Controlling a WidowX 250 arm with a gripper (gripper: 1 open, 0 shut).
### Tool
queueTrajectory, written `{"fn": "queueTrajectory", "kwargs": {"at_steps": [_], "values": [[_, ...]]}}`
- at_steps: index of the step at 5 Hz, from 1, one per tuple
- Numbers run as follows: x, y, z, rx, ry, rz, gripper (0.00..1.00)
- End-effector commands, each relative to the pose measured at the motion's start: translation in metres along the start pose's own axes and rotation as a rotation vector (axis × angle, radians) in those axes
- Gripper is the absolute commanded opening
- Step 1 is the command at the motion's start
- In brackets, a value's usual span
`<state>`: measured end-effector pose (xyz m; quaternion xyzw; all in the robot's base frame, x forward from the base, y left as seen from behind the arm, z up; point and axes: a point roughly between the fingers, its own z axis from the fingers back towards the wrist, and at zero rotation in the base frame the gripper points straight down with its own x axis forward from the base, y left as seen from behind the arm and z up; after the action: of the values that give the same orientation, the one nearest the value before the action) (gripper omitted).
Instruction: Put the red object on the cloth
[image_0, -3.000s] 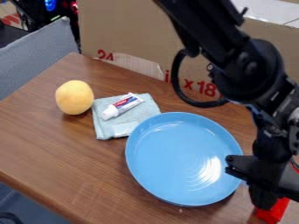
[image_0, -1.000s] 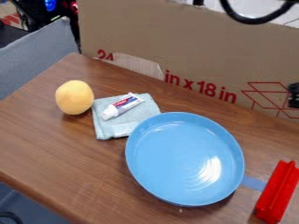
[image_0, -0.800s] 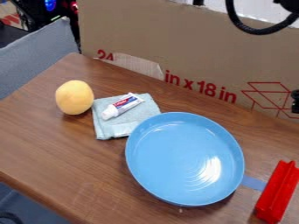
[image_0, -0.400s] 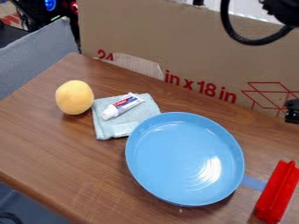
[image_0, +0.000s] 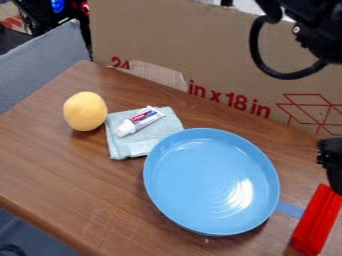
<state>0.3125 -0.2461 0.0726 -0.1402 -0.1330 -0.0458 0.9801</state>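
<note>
The red object (image_0: 317, 220), a ridged bright red bar, lies on the table at the lower right, just past the rim of the blue plate (image_0: 211, 182). The pale blue-green cloth (image_0: 130, 141) lies left of the plate, with a white toothpaste tube (image_0: 147, 122) resting on it. A dark part of my gripper (image_0: 331, 158) shows at the right edge, just above the far end of the red bar. It is cut off by the frame, so its jaws cannot be made out. The black arm (image_0: 302, 30) looms at the top right.
A yellow-orange ball (image_0: 84, 110) sits left of the cloth. A large cardboard box (image_0: 201, 60) stands along the back of the wooden table. The table's front edge runs across the lower-left corner of the frame.
The arm has swung further into view at the top right. The dark gripper part at the right edge has dropped lower toward the red bar, which has not moved in the last second.
</note>
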Motion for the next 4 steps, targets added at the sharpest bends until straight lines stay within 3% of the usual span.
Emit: {"fn": "queueTrajectory", "kwargs": {"at_steps": [1,2,3,4], "values": [[0.001,-0.022,0.005,-0.013,-0.032,0.005,1.00],[-0.003,-0.028,-0.013,-0.008,-0.018,0.012,1.00],[-0.022,-0.010,-0.014,-0.005,0.002,0.012,1.00],[-0.009,-0.025,-0.022,0.004,0.002,0.013,1.00]]}}
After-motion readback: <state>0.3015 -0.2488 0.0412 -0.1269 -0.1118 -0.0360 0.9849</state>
